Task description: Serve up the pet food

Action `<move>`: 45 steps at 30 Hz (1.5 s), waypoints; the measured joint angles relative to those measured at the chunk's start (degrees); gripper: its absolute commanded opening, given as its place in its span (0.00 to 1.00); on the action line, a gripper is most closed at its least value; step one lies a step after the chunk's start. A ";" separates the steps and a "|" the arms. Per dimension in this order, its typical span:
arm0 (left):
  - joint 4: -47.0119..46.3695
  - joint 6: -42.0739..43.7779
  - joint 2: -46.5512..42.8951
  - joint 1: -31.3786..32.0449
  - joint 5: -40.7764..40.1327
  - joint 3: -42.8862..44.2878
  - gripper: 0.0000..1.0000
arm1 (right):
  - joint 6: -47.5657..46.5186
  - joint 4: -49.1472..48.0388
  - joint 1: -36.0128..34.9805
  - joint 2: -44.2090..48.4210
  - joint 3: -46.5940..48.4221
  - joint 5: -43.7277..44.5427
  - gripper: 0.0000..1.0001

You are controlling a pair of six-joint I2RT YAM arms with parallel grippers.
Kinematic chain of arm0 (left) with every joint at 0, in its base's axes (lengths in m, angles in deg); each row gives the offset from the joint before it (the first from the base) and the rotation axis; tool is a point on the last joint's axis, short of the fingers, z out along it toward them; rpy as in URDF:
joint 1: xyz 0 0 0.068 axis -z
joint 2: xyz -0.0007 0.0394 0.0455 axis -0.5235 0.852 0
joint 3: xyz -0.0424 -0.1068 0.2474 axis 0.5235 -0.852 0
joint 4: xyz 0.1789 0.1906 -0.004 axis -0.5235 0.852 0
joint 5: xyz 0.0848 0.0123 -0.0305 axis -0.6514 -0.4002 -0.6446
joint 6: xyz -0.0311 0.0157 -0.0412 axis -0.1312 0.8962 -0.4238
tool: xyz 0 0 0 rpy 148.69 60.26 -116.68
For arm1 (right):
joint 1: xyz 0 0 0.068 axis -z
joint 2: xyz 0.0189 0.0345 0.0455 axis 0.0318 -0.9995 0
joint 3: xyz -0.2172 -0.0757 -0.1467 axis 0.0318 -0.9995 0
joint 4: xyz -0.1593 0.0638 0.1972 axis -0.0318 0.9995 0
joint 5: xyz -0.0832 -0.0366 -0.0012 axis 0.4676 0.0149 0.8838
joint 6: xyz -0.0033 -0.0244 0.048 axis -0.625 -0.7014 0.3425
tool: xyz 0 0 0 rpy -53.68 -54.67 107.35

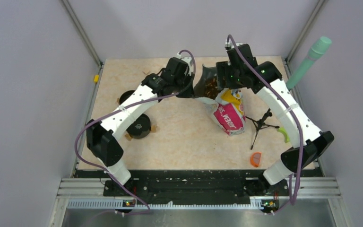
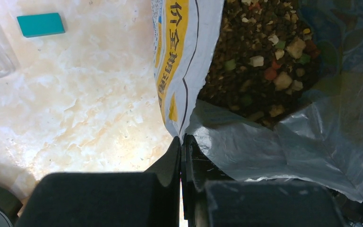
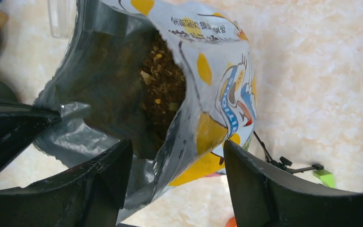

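top view: the cat-print pet food bag (image 1: 228,116) stands open mid-table, with the left gripper (image 1: 189,90) at its left rim, the right gripper (image 1: 227,84) over its mouth and a dark round dish (image 1: 138,125) well left of the bag.

left wrist: the fingers are pressed together on the bag's rim, seemingly to hold the mouth wide. the pet food (image 2: 260,52) lies inside the bag.

right wrist: the jaws stand apart, straddling the bag's opposite printed rim and gripping nothing yet.
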 measured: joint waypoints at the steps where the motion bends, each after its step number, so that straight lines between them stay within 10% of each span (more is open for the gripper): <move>1: -0.02 0.22 -0.04 0.02 0.00 0.00 0.00 | -0.26 0.44 -0.11 -0.02 0.02 0.07 0.74; 12: -0.02 1.40 -0.09 -0.17 0.07 0.00 0.00 | -4.20 3.93 -1.79 -5.01 6.23 7.02 0.72; 14: -0.02 1.42 -0.09 -0.28 0.04 0.00 0.00 | -4.94 4.48 -1.75 -7.28 8.33 9.03 0.41; 15: -0.04 1.42 -0.09 -0.35 0.09 0.00 0.00 | -5.35 4.70 -1.73 -8.66 9.66 9.79 0.08; 16: -0.04 1.42 -0.09 -0.46 0.22 0.00 0.00 | -5.88 4.74 -1.66 -9.81 10.71 10.36 0.00; 32: 0.35 -1.86 1.84 -5.46 2.58 2.14 0.00 | 1.03 3.08 -5.75 -7.65 5.11 7.91 0.00; 40: 4.26 -0.52 5.09 -6.80 2.05 9.73 0.80 | 5.73 2.60 -5.99 -5.77 3.39 9.70 0.00; 45: 6.05 0.61 1.84 -10.14 0.63 11.23 0.87 | 5.77 2.82 -6.01 -5.77 3.39 10.93 0.00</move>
